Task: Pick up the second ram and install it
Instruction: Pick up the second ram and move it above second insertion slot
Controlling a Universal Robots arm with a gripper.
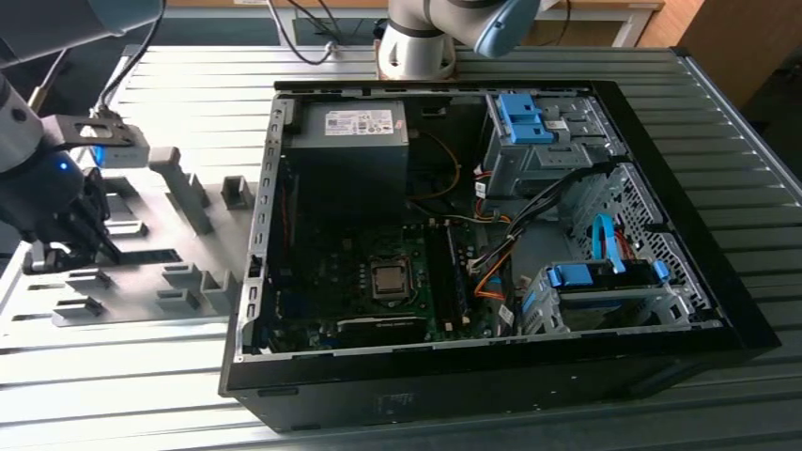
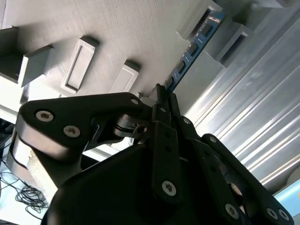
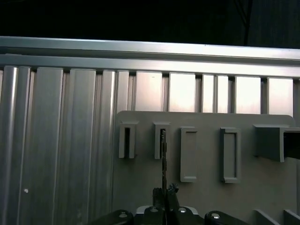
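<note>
- The ribbed aluminium tabletop (image 1: 150, 395) carries the open black computer case (image 1: 501, 395). At the exterior view's left it also carries the flat grey fixture plate (image 1: 131, 287).
- The black end effector (image 2: 161, 93) is clamped on one end of the thin blue-green ram stick (image 2: 190, 54). The stick's far end is raised above grey fixture blocks (image 2: 234, 33).
- A straight, untilted lift looks wise, so the board stays clear of the blocks.

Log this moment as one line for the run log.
phase: pick | gripper: shut on second ram | far end raised above grey fixture blocks | install: not yet
</note>
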